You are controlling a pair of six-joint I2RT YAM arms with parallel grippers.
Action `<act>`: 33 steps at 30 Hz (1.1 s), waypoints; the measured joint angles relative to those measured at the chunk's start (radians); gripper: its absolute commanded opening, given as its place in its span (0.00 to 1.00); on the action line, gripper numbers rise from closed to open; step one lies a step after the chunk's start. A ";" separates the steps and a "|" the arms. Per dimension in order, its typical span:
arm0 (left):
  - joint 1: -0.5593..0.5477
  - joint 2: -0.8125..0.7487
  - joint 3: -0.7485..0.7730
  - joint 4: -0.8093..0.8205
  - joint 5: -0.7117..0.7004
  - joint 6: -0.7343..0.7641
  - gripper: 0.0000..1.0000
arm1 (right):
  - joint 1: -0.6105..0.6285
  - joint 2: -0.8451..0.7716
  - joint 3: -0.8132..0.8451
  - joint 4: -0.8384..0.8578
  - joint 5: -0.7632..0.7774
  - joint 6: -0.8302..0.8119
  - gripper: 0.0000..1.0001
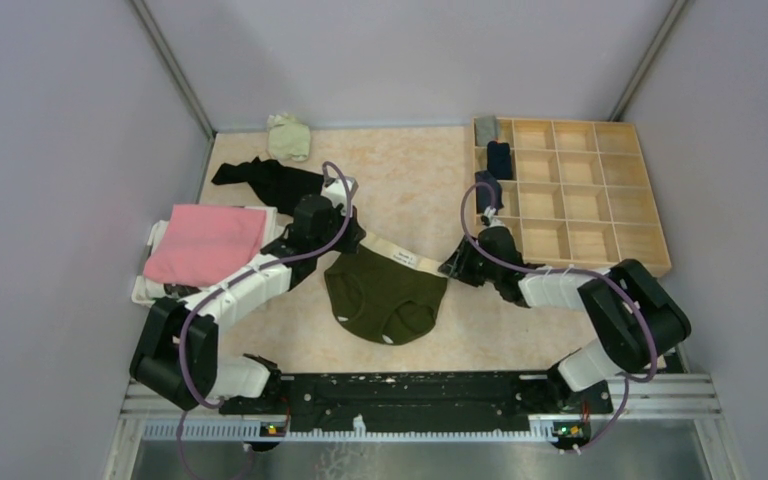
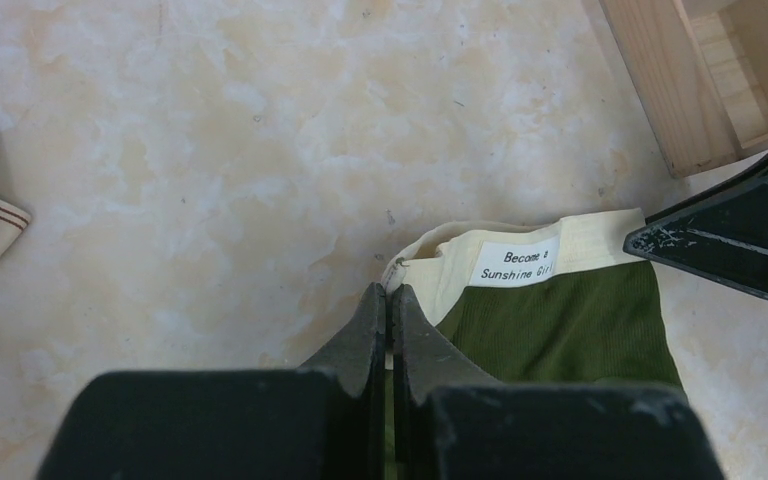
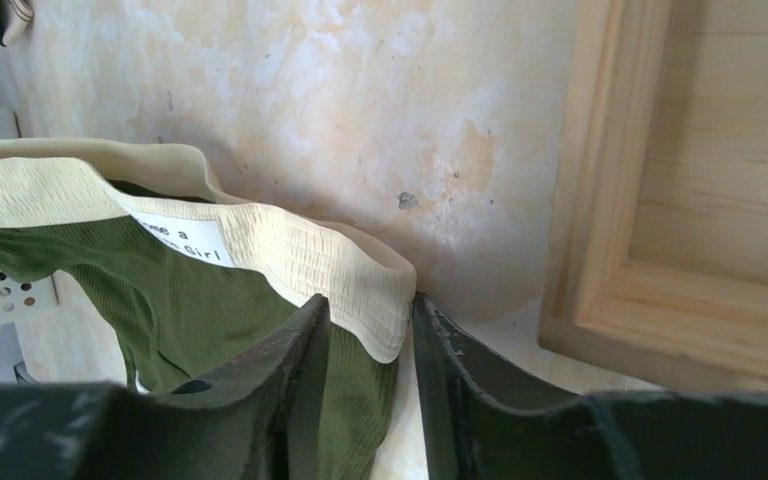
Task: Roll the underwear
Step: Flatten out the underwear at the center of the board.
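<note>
The left gripper (image 2: 388, 300) is clenched tight, its two fingers pressed together on the left end of the cream elastic waistband (image 2: 580, 245) of a pair of olive-green ribbed briefs (image 2: 560, 320). The right gripper (image 3: 370, 310) is not clamped: its fingers stand apart on either side of the band's right end, with a gap showing between the cloth and the right-hand finger. A white printed label (image 2: 515, 262) sits on the band between the two grippers.

From above, the briefs hang and spread from the band towards the near edge, in the middle of the beige marbled tabletop (image 1: 410, 180), the crotch end nearest the arm bases. Just right of the right gripper stands a pale wooden tray of square compartments (image 1: 572, 185), with a grey rolled piece (image 1: 486, 128) and a navy rolled piece (image 1: 499, 158) in its left column. To the far left lie a black garment (image 1: 265, 178) and a pale green crumpled cloth (image 1: 288, 137). A folded pink cloth (image 1: 205, 243) rests on a white perforated tray (image 1: 150, 285) at the left.

The step in hand looks like stretching the briefs flat before rolling. To do it well, the right fingers should likely close squarely on both layers of the band, not only its lip. Then both ends want drawing apart evenly, so the band lies straight and the body smooths out without creases. The right gripper sits close to the wooden tray's wall, so any outward pull should probably be modest and level with the left.
</note>
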 measured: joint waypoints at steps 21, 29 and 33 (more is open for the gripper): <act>0.000 -0.315 -0.029 -0.028 0.159 -0.048 0.00 | -0.008 -0.552 0.020 -0.254 0.061 -0.285 0.00; 0.000 -0.555 -0.029 -0.022 0.296 -0.093 0.00 | -0.008 -0.860 0.260 -0.499 0.105 -0.475 0.00; -0.001 -0.671 -0.029 -0.031 0.307 -0.132 0.00 | -0.008 -0.911 0.333 -0.631 0.096 -0.502 0.00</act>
